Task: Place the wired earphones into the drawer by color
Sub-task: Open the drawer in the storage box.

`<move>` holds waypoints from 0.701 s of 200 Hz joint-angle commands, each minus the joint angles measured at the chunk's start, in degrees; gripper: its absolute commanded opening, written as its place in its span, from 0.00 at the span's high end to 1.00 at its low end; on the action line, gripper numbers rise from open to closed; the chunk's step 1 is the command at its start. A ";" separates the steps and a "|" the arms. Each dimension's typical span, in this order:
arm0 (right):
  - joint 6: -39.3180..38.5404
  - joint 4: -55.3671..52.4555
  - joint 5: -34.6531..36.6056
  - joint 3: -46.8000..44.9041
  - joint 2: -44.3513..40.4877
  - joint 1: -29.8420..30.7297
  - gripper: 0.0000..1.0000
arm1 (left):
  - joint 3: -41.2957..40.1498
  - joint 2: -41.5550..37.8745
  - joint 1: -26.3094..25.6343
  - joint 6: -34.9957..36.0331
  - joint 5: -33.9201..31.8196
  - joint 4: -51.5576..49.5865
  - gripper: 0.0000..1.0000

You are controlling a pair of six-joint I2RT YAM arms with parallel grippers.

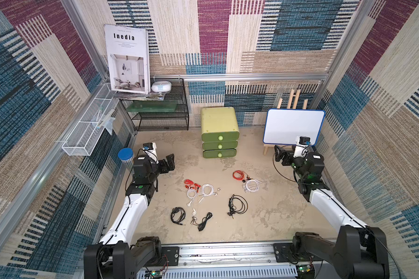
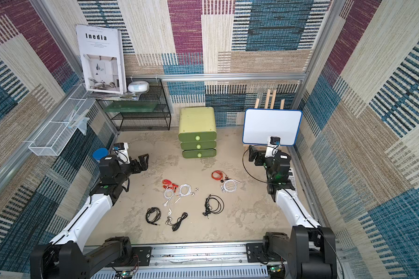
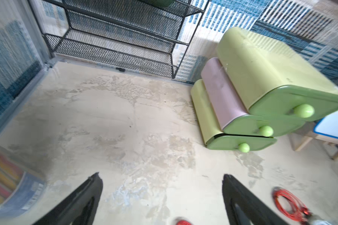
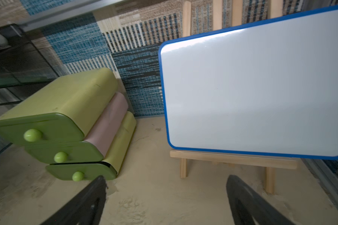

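Observation:
The green drawer unit (image 1: 219, 125) stands at the back middle, its three knobbed drawers pushed in. The wired earphones lie loose on the floor in front of it: red bundles (image 1: 191, 184) (image 1: 238, 175), white ones (image 1: 205, 190) (image 1: 252, 186) and black ones (image 1: 178, 215) (image 1: 238, 205) (image 1: 205, 221). My left gripper (image 1: 168, 163) (image 3: 161, 174) hovers open at the left, well short of the unit. My right gripper (image 1: 279, 154) (image 4: 165, 176) is open and empty at the right, facing the back wall.
A blue-framed whiteboard (image 1: 293, 126) on a wooden easel stands just behind the right gripper. A black mesh shelf (image 1: 160, 113) fills the back left. A blue-lidded jar (image 1: 125, 155) sits close to the left arm. A white wire basket (image 1: 87, 130) hangs on the left wall.

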 commanded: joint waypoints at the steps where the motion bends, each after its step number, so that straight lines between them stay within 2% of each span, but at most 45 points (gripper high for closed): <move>1: 2.81 -4.82 -9.01 1.39 -2.80 0.08 0.01 | -0.03 -0.74 0.03 -13.55 0.44 -5.87 0.01; 9: 3.26 -6.62 -10.06 1.96 -3.71 0.11 0.01 | 0.00 -0.73 -0.01 -15.69 1.23 -6.51 0.00; 34: 6.28 -8.40 -12.17 1.20 -6.83 0.20 0.01 | 0.24 -1.48 -0.06 -17.86 9.99 -7.08 0.01; 53: 8.21 -8.39 -12.95 -0.15 -8.14 0.34 0.01 | 0.51 -3.50 -2.01 -17.20 13.00 -7.71 0.01; 98: 11.52 -9.32 -11.81 -1.74 -8.62 0.55 0.01 | 4.85 -6.53 -13.20 -15.76 1.63 -15.56 0.00; 140: 13.92 -6.48 -12.34 -3.75 -8.36 0.62 0.02 | 7.33 -5.29 -23.39 -18.21 -10.24 -16.59 0.01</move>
